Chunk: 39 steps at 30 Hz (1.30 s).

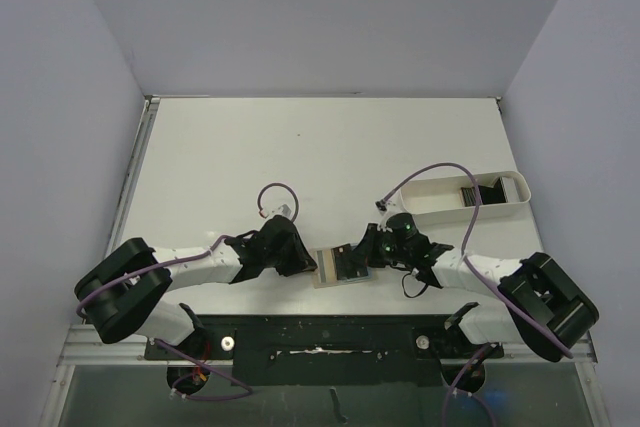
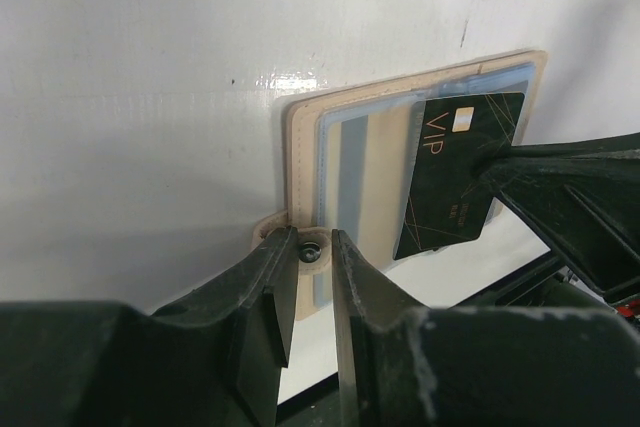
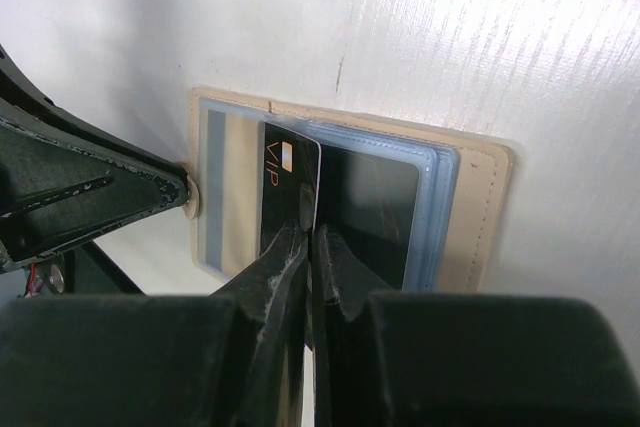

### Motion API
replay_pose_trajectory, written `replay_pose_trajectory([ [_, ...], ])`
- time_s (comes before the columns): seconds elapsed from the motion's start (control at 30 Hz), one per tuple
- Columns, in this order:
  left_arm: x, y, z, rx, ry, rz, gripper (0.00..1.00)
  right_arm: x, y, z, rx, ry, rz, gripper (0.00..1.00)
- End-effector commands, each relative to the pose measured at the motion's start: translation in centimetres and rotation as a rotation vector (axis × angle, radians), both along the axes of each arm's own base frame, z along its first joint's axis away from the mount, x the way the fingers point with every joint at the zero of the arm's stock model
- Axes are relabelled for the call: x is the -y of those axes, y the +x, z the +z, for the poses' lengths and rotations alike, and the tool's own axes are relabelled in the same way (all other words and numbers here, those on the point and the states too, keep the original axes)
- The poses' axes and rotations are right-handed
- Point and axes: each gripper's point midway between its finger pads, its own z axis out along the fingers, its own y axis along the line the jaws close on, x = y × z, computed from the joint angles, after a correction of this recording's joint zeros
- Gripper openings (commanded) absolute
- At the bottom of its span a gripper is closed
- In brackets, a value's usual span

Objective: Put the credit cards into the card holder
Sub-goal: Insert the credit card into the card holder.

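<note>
The tan card holder [image 1: 338, 269] lies open on the table between the arms, its light blue clear sleeves facing up [image 2: 370, 167] [image 3: 470, 207]. My left gripper [image 1: 308, 263] [image 2: 312, 239] is slightly open around its snap tab at the left edge. My right gripper [image 1: 362, 250] [image 3: 312, 222] is shut on a black credit card marked VIP [image 3: 285, 182] [image 2: 455, 177]. It holds the card at a slant over the open sleeves, with the card's far end at the sleeve openings. A dark panel [image 3: 375, 207] shows under the right sleeve. More dark credit cards [image 1: 470, 194] lie in the tray.
A white oblong tray [image 1: 515, 192] stands at the right, behind the right arm. Purple cables loop over both arms. The table's near edge and the dark base rail [image 1: 320, 337] are just below the card holder.
</note>
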Motion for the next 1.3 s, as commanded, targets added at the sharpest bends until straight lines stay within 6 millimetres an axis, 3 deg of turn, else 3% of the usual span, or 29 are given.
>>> replay_pose_trajectory([
  [0.0,-0.1,-1.9,-1.1,-0.062,0.010,-0.041,0.19,1.2,0.9,-0.6,0.078,-0.073,-0.030,0.00],
  [0.73,-0.2,-1.9,-1.3,-0.065,0.014,-0.041,0.19,1.3,2.1,0.5,0.149,-0.155,0.036,0.00],
  [1.27,-0.4,-1.9,-1.3,-0.065,0.014,-0.034,0.19,0.6,0.0,-0.8,0.089,-0.107,-0.004,0.00],
])
